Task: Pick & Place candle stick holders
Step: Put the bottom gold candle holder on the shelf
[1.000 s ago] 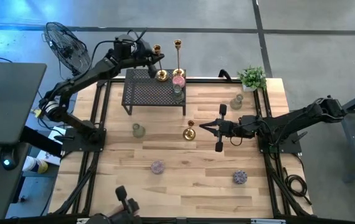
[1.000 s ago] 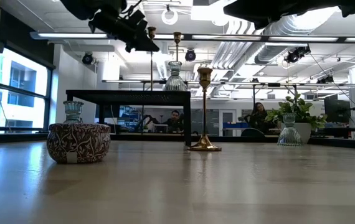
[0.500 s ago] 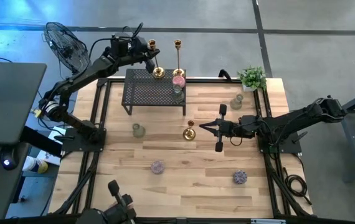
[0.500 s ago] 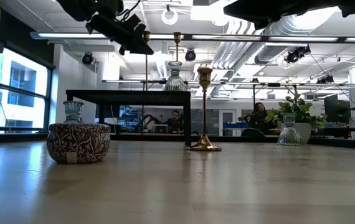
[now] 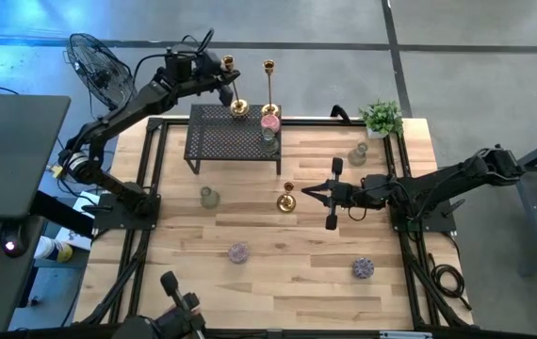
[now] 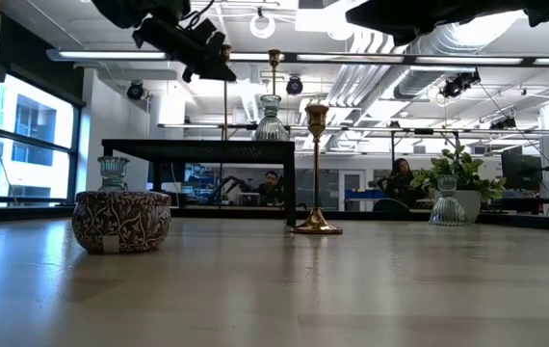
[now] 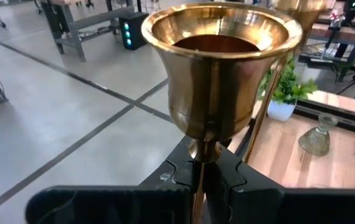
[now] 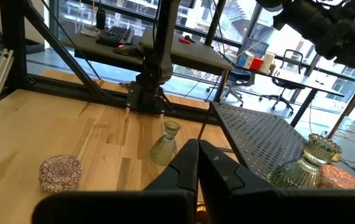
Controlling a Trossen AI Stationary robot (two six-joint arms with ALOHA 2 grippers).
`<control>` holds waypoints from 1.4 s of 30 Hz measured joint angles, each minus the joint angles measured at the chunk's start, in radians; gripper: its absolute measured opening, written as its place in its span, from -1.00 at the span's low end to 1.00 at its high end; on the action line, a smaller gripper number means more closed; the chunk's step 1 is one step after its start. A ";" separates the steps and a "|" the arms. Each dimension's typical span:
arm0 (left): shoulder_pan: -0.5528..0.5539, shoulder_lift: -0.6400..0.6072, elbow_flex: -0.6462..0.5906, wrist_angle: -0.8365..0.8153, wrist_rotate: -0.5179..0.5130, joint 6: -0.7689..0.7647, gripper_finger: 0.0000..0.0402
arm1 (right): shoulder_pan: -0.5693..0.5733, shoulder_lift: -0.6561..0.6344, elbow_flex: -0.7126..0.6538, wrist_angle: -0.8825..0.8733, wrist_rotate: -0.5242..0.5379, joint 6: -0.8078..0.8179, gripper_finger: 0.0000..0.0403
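Wooden counter carries a black mesh rack at its far edge. Left tool hangs over the rack's far corner, pinching the stem of a gold candlestick just under its cup; the base rests at the rack's far edge. Second gold candlestick stands just beside it. Right tool, fingers pressed together, hovers high at mid-counter, its tips near a third gold candlestick.
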 joint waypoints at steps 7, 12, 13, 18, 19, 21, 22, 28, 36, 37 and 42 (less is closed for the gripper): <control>0.001 0.000 0.004 -0.010 -0.012 0.002 -0.96 | 0.000 0.000 0.000 0.000 0.000 0.000 -0.99; 0.016 0.000 0.004 -0.023 -0.015 -0.002 -0.96 | 0.000 0.000 0.000 -0.001 0.000 0.000 -1.00; 0.020 0.000 0.004 -0.024 -0.018 -0.006 -0.96 | 0.000 0.000 0.000 -0.001 0.000 0.000 -1.00; 0.047 0.005 0.004 -0.028 0.028 -0.045 -0.96 | 0.000 0.000 0.000 -0.001 0.000 0.000 -0.99; 0.048 0.008 0.004 -0.027 0.034 -0.047 -0.96 | 0.000 0.000 0.000 -0.001 0.000 0.000 -1.00; 0.047 0.021 0.004 -0.024 0.035 -0.050 -0.96 | 0.000 0.000 0.000 -0.001 0.000 0.000 -1.00; 0.046 0.027 0.004 -0.018 0.034 -0.049 -0.96 | 0.000 0.000 0.000 -0.001 0.000 0.000 -0.99; 0.045 0.047 0.008 -0.004 0.035 -0.042 -0.96 | 0.000 0.000 0.000 -0.003 0.000 0.000 -1.00; 0.046 0.050 0.005 0.017 0.057 -0.065 -0.96 | 0.000 0.000 0.000 -0.003 0.000 -0.001 -1.00; 0.046 0.050 0.005 0.018 0.057 -0.065 -0.96 | 0.000 0.000 0.000 -0.003 0.000 -0.001 -0.99; 0.045 0.050 0.004 0.015 0.070 -0.068 -0.96 | 0.000 0.000 0.000 -0.003 0.000 -0.003 -1.00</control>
